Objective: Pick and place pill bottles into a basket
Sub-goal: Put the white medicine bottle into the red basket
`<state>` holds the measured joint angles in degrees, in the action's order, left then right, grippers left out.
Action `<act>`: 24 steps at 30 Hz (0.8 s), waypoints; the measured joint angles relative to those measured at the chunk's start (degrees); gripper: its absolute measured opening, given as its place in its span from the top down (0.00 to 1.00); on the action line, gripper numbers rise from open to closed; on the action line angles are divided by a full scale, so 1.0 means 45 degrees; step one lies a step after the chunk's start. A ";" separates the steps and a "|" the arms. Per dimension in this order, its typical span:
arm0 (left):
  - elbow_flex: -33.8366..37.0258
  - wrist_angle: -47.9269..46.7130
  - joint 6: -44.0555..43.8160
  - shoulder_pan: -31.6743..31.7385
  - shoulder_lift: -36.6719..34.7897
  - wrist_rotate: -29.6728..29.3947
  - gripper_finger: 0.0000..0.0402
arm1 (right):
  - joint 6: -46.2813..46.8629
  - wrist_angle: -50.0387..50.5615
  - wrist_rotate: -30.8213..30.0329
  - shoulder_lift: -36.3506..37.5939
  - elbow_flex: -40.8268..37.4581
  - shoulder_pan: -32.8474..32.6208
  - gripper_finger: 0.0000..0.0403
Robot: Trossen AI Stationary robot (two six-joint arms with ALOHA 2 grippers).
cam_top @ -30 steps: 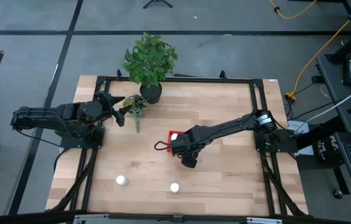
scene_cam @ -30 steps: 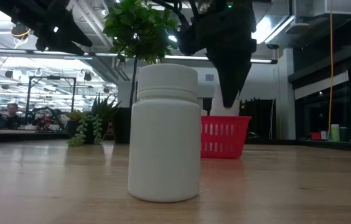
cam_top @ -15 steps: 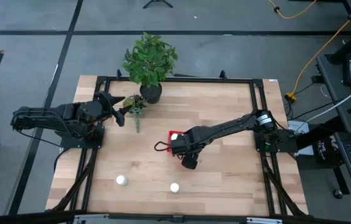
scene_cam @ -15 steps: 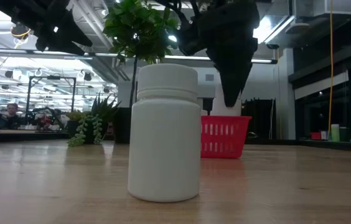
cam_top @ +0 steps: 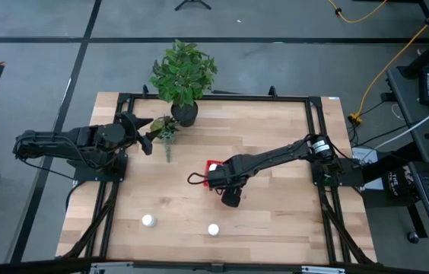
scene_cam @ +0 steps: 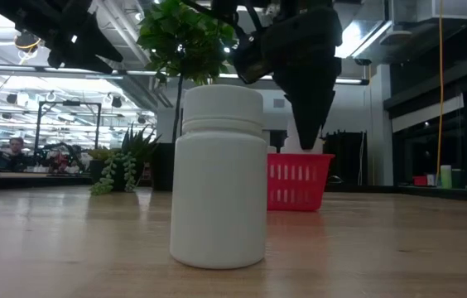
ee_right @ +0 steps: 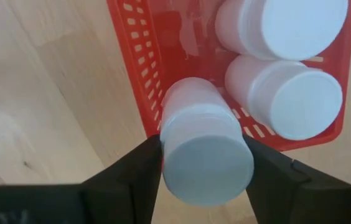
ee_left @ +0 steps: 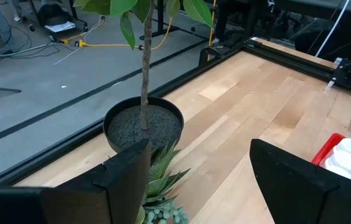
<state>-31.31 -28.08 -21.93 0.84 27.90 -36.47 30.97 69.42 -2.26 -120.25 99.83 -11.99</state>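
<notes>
A: What's changed?
B: The right gripper, opening around a pill bottle, has edged lower over the basket.
A: And the left gripper?
B: Spread wide beside the plant pot, unmoved.

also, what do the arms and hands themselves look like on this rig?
Both arms are dark, near-black, built of slim jointed segments. The right arm has a silvery ring near its base joint. The left hand ends in two broad, flat matte-black fingers; the right hand has the same black fingers.
</notes>
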 joint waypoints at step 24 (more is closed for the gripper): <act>0.0000 0.0019 -0.0115 0.0000 0.0000 0.0010 0.34 | 0.0745 0.2705 -0.1222 -0.0019 0.2821 -0.0291 0.38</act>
<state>-31.31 -27.99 -22.45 0.84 27.90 -36.42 34.32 81.59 -7.76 -120.33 112.53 -13.30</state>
